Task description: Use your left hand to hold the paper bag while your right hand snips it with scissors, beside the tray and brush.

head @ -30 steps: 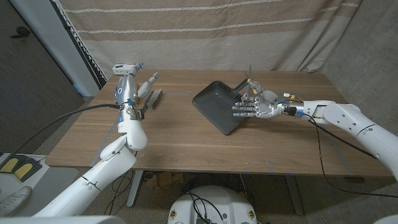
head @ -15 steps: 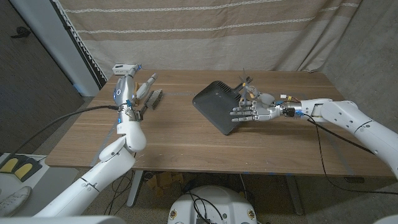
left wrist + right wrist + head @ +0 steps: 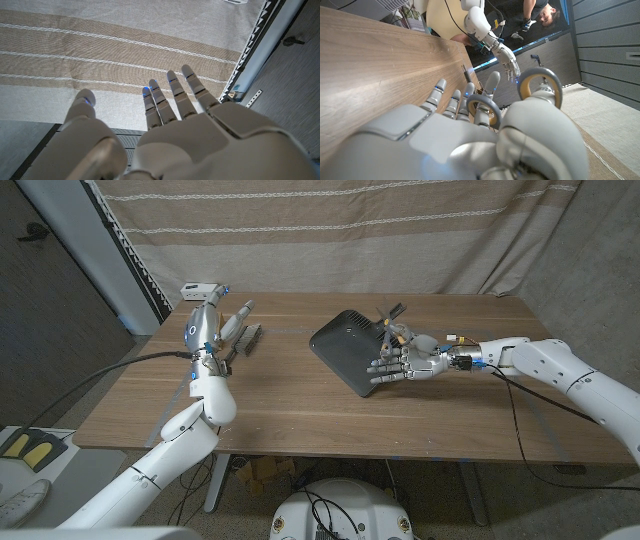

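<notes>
My right hand [image 3: 402, 364] hovers over the right edge of the dark tray [image 3: 345, 345] and grips the scissors [image 3: 392, 318], whose blades point up and away. In the right wrist view my fingers pass through the scissors' grey, yellow-lined loops [image 3: 540, 71] above my right hand [image 3: 445, 135]. My left hand [image 3: 206, 328] is raised above the table's left side, fingers apart, holding nothing. In the left wrist view my left hand [image 3: 175, 135] points at the striped curtain. The brush [image 3: 250, 338] lies just right of my left hand.
The wooden table [image 3: 280, 400] has bare surface in the middle and front. A striped curtain [image 3: 330, 230] hangs behind it. In the right wrist view my raised left hand [image 3: 506, 55] shows across the table, and a person [image 3: 545, 15] is behind.
My right hand has drifted a little left over the tray's edge with the scissors, and the scissors now stand less upright. The left hand has barely moved.
</notes>
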Motion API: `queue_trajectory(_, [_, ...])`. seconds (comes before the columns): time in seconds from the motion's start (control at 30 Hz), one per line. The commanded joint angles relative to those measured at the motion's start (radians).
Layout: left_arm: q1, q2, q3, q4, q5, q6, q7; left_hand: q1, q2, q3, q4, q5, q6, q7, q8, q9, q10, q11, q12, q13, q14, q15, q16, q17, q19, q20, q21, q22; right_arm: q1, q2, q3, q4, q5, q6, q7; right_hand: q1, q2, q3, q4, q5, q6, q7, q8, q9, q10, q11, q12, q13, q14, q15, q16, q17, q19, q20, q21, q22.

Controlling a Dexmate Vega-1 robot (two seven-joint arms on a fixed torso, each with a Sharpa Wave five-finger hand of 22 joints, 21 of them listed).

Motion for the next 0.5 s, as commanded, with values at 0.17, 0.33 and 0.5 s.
queue_trajectory(0.17, [0.008, 0.009, -0.003, 0.000, -0.010, -0.015, -0.006, 0.011, -0.002, 0.000, -0.001, 0.007, -0.007, -0.003, -0.004, 0.001, 0.000, -0.002, -0.002, -0.001, -0.003, -0.160, 0.002, 0.003, 0.002, 0.000, -0.002, 0.004, 0.034, -0.007, -0.042, -0.004, -0.042, -0.003, 0.050, -0.006, 0.004, -0.005, -0.003, 0.007, 0.004, 0.006, 0.006, 0.000, 0.010, -0.001, 0.006, 0.006, 0.010, -0.001, 0.003, 0.001, 0.001, 0.008, -0.008, 0.003])
queue_trajectory(0.33, [0.015, 0.009, -0.004, -0.004, -0.009, -0.008, -0.005, 0.011, -0.002, -0.001, -0.001, 0.007, -0.007, -0.003, -0.004, 0.001, 0.002, -0.002, -0.002, -0.001, -0.002, -0.160, 0.003, 0.003, 0.002, -0.001, -0.003, 0.004, 0.037, -0.010, -0.051, -0.007, -0.045, -0.009, 0.061, -0.006, 0.004, -0.004, -0.004, 0.007, 0.007, 0.007, 0.007, -0.001, 0.010, -0.001, 0.006, 0.008, 0.017, -0.005, 0.004, 0.001, -0.011, -0.006, -0.016, 0.003])
queue_trajectory(0.5, [0.020, 0.012, -0.007, -0.005, -0.010, -0.011, -0.005, 0.012, 0.000, 0.000, 0.000, 0.008, -0.007, -0.004, -0.004, 0.001, 0.004, 0.000, -0.001, -0.002, -0.002, -0.161, 0.003, 0.003, 0.003, -0.001, -0.004, 0.004, 0.044, -0.010, -0.058, -0.007, -0.053, -0.009, 0.069, -0.005, 0.004, -0.004, -0.005, 0.008, 0.008, 0.006, 0.007, -0.002, 0.014, -0.003, 0.006, 0.009, 0.024, -0.003, 0.006, 0.001, -0.017, -0.011, -0.022, 0.003])
